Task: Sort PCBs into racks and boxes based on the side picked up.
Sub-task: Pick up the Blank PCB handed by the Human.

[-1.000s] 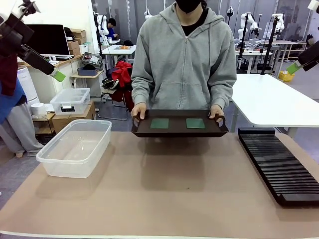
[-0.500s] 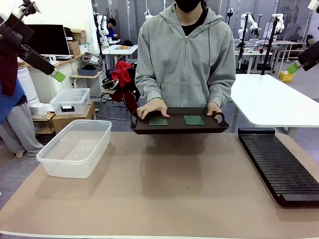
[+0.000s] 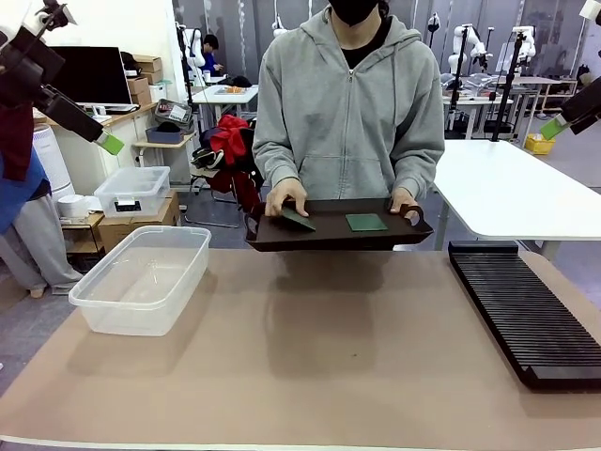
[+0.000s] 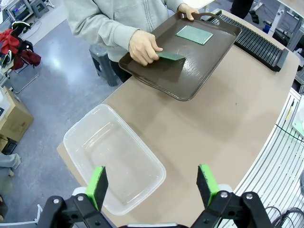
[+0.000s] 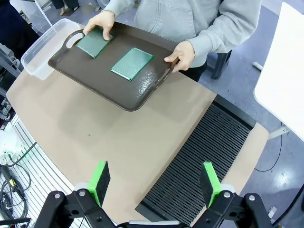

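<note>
Our left gripper (image 4: 152, 184) hung high over the table (image 3: 310, 357), jaws wide apart and holding nothing. Our right gripper (image 5: 155, 181) hung likewise, spread and bare. Across the table the person held a tray (image 3: 329, 237) just above the far edge. One hand (image 3: 285, 198) pressed on one PCB (image 3: 299, 220), which sat tilted with an edge raised off the tray. The other hand (image 3: 405, 203) gripped the tray's handle. The other PCB (image 3: 365, 222) lay flat on the tray, apart from the first. The box (image 3: 131, 310) stood on the table at our left, the rack (image 3: 526, 310) at our right.
</note>
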`<state>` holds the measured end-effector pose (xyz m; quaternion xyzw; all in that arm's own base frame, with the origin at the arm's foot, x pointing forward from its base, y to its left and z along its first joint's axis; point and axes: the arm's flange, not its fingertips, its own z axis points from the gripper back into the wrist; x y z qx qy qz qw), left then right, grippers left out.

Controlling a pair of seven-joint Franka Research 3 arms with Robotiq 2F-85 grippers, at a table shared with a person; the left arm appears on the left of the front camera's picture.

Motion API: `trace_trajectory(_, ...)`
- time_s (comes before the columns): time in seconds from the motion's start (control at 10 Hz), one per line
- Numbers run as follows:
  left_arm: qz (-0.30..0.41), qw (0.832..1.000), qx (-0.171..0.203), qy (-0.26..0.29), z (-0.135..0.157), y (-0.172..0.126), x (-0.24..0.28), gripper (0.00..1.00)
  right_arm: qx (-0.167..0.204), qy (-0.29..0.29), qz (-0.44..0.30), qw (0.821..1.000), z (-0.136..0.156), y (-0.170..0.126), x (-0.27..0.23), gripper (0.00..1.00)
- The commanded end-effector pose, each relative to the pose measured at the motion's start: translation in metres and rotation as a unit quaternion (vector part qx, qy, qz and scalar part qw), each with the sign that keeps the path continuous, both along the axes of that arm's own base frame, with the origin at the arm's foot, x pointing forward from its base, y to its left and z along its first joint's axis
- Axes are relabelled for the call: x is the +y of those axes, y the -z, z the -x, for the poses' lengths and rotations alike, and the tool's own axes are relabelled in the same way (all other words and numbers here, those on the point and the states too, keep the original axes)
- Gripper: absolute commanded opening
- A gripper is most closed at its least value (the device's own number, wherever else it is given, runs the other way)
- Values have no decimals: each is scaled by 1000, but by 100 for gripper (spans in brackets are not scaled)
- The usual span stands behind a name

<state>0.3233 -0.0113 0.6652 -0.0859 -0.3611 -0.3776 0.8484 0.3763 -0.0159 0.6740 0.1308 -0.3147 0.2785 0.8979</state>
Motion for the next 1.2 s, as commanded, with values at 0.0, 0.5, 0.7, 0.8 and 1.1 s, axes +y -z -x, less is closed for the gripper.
trace_trajectory(0.0,0,1000,0,0,0,0,0,100,0,0,0,1000,0,0,0,100)
trace_trajectory(0.5,0,1000,0,0,0,0,0,100,0,0,0,1000,0,0,0,100)
trace_trajectory(0.7,0,1000,0,0,0,0,0,100,0,0,0,1000,0,0,0,100)
trace_trajectory(0.8,0,1000,0,0,0,0,0,100,0,0,0,1000,0,0,0,100)
trace_trajectory(1.1,0,1000,0,0,0,0,0,100,0,0,0,1000,0,0,0,100)
